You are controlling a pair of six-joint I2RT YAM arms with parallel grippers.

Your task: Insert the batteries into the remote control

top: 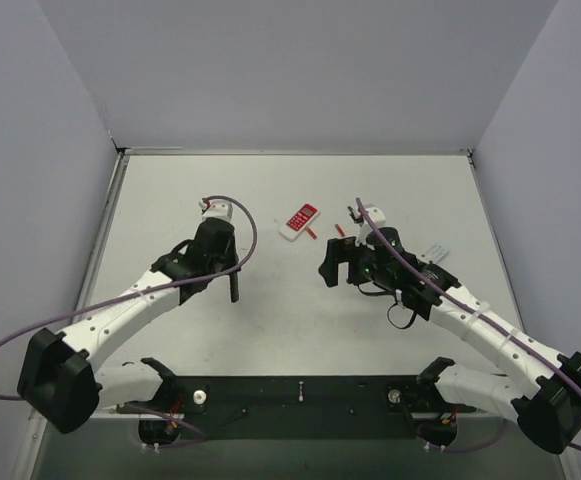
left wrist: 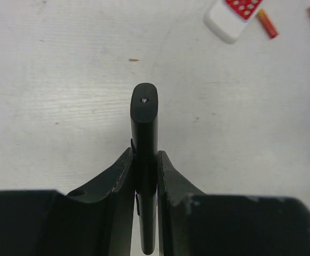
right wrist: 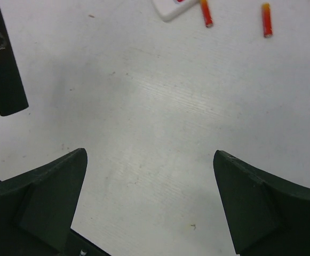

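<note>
Trouble from here would most likely start with the two arms. The left gripper (left wrist: 144, 160) and the right gripper (right wrist: 149, 154) hang near each other over the middle of the table, and any shared work on one slim object brings their fingers close enough to knock.

The left gripper is pinched narrow on the black remote control (left wrist: 144, 114). It holds the remote on edge by its broad faces, with a long end jutting past the fingertips, apparently clear of the table. So small a bite could let the remote twist or slide out if it is pushed from the side. No view shows whether the battery cover is on or off, or which face carries it, so a battery could be brought to the wrong side.

The right gripper stands spread wide and holds nothing. Its likely targets, the batteries (right wrist: 266, 20), lie flat further out. There are two of them, one just beside the red-and-white remote (top: 299, 221). Wide fingers closing there may catch that remote, or set the little cylinder rolling. A small white-grey remote (top: 435, 252) lies close by the right forearm and could be swept aside.

Pale grey walls (top: 290, 70) close the space on three sides. The table (top: 170, 200) is white, matt, faintly grained and scuffed, and it gives round things little to stop against. A tiny brown speck (left wrist: 134, 60) marks it.
</note>
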